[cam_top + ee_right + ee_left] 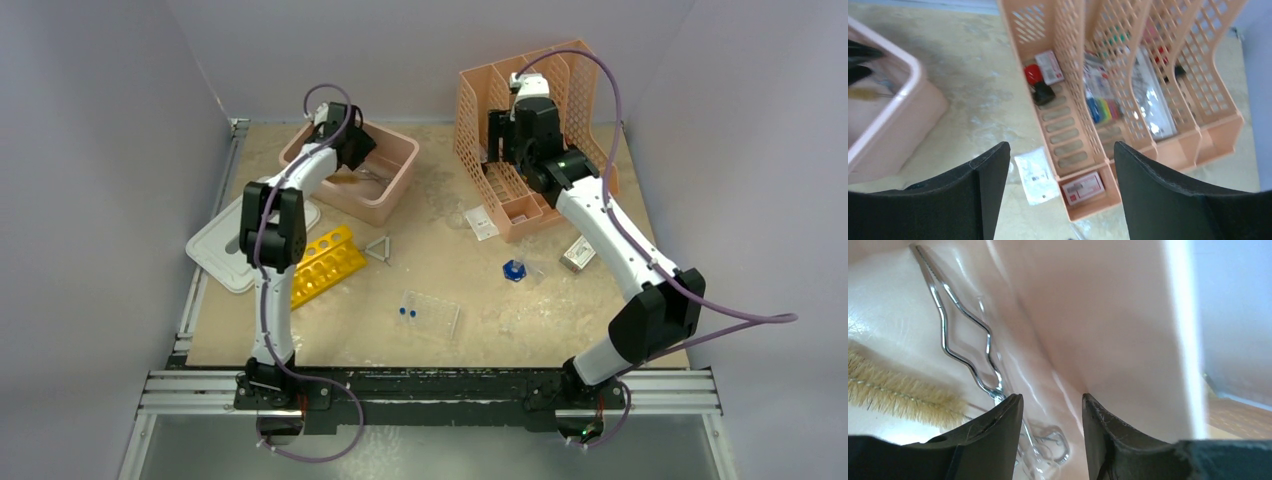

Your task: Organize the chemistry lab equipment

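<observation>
Metal tongs (pixel 965 335) lie flat on the floor of the pink tub (pixel 395 190), beside a bristle brush (pixel 893 390). My left gripper (pixel 1052 396) hangs inside the tub just over the tongs' ring handles, open, with nothing pinched between its fingers. The yellow test-tube rack (pixel 325 263) lies tilted on the table left of centre, with the small wire triangle (pixel 379 249) just right of it. Nearer the front sits the clear tray (pixel 432 313) with two blue-capped vials (pixel 406 312). My right gripper (pixel 1062 145) hovers open and empty above the peach file holder (pixel 1068 65).
A grey lid (pixel 225 250) lies at the left table edge by the rack. A white packet (pixel 1037 175) rests on the table against the file holder's front. A small blue piece (pixel 514 270) and a small box (pixel 578 255) lie near the right arm.
</observation>
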`<act>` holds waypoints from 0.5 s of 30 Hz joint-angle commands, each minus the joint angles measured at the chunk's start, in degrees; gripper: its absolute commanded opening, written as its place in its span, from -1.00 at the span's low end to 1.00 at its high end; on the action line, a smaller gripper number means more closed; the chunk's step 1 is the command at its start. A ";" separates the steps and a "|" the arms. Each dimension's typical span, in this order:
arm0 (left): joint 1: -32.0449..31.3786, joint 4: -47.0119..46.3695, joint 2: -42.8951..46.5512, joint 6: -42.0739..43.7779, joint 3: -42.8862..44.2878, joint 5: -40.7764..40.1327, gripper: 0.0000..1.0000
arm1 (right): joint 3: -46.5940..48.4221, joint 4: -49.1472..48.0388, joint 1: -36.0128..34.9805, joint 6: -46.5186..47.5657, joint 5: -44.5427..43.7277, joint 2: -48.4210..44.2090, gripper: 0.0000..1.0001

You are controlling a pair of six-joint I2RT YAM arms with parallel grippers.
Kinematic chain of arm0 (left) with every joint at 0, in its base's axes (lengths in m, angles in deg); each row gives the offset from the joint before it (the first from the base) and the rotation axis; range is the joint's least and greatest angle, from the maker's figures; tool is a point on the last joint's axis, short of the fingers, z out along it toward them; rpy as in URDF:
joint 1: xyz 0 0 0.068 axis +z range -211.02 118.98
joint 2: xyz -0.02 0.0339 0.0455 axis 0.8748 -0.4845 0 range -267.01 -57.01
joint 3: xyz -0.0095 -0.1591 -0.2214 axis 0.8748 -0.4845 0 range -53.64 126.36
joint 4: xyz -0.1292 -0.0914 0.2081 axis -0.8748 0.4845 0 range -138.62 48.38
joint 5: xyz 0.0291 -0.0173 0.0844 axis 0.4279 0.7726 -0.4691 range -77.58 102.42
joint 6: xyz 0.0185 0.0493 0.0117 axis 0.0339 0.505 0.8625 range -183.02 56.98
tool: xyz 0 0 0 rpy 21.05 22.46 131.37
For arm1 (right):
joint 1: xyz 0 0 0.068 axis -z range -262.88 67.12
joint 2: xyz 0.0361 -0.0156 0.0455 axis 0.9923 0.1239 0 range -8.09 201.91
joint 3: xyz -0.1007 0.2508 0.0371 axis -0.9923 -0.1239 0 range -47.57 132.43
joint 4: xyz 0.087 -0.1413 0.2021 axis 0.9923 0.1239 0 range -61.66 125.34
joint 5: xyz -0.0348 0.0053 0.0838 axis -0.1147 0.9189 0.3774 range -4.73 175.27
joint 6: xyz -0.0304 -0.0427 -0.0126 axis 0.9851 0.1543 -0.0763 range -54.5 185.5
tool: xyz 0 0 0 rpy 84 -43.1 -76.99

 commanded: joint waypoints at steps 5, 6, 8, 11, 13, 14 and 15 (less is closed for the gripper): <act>-0.96 -1.23 18.40 4.74 -5.70 -1.79 -0.06 | -4.33 15.60 1.93 -16.85 -11.06 -5.24 0.65; -1.44 -1.21 20.37 5.10 -7.02 -2.76 -0.06 | -5.48 17.23 2.10 -18.48 -11.59 -6.23 0.67; -2.42 -2.05 24.70 6.13 -9.79 -4.61 -0.05 | -8.08 19.88 2.17 -20.50 -12.07 -7.52 0.67; -3.61 -3.64 30.85 8.11 -13.65 -6.23 -0.04 | -12.69 24.55 2.17 -23.09 -11.45 -8.83 0.67; -4.16 -4.17 33.64 9.42 -15.60 -6.52 -0.03 | -16.78 25.04 2.17 -23.83 -9.10 -10.23 0.65; -4.30 -4.46 34.71 10.11 -16.44 -6.57 -0.03 | -18.99 24.41 2.17 -23.87 -7.43 -11.27 0.63; -4.45 -4.89 35.86 10.50 -17.84 -6.76 -0.03 | -20.96 22.98 2.17 -23.44 -5.28 -12.39 0.61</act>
